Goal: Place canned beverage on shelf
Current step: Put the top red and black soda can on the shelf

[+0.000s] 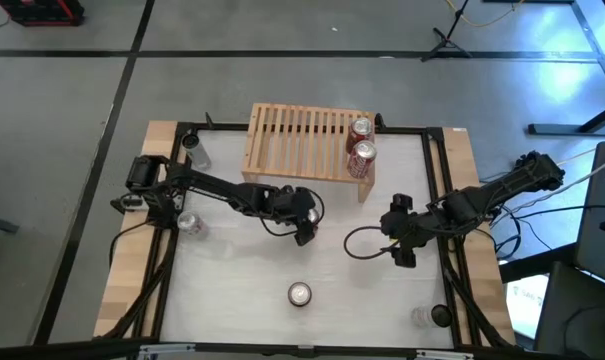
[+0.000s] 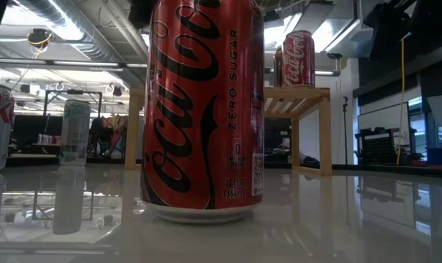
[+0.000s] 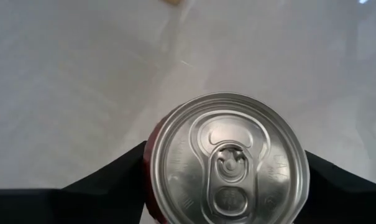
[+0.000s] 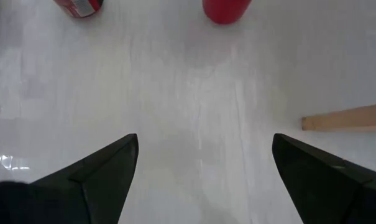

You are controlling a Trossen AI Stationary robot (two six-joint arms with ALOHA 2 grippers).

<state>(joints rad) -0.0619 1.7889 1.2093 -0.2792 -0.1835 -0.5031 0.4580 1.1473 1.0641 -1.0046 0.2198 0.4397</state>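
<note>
A red beverage can (image 3: 228,162) with a silver top stands upright on the white table, left of centre and in front of the shelf. My left gripper (image 1: 305,225) is shut on it. The light-wood shelf (image 1: 302,140) stands at the far edge, and two red cans (image 1: 361,145) stand on the right end of its slatted top. My right gripper (image 4: 205,149) hangs open over bare table at the right (image 1: 402,255), with nothing between its fingers. My left gripper has the can between its two fingers, one finger (image 3: 116,174) on each side of the red wall (image 3: 150,146) just under the top rim. The fingers slant down from the table's left. The can's top hides the fingertips. The can stands upright on its base.
Another red can (image 1: 300,293) stands near the front edge and fills the low view (image 2: 202,109). At the left stand a can (image 1: 192,222) and a tall silver can (image 1: 194,150). One more can (image 1: 427,317) stands at the front right. Black rails (image 1: 437,180) frame the table.
</note>
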